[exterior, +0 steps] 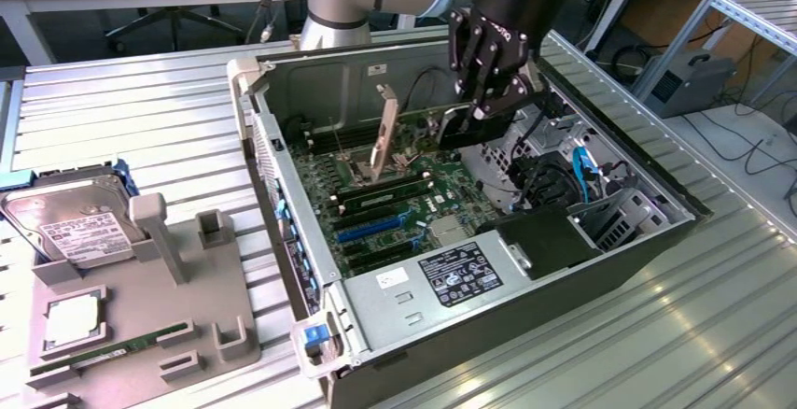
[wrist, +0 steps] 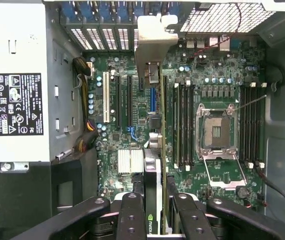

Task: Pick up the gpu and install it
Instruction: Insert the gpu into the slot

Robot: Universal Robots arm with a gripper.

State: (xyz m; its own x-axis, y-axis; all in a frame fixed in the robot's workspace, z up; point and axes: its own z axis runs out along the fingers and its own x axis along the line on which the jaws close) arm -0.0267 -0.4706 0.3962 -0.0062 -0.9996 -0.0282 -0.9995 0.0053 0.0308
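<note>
**Silvery bracket, dark board: the gpu (exterior: 387,124) carried on edge**

At the exterior view's left we see a grey holder (exterior: 187,306) bearing a hard drive (exterior: 75,227). Next comes the open case (exterior: 268,138), where the gpu stands on edge over the motherboard (exterior: 412,199), bracket toward the rear wall. Rightmost, the gripper (exterior: 486,110) is clamped on the card's other end. We cannot tell whether its edge meets a slot. If it sits askew, pressing down could, we judge, jam the bracket or strain the connector.

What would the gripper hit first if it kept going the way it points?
Probably the motherboard, reached first by the gpu that the gripper grips; how near they are is unclear.
</note>
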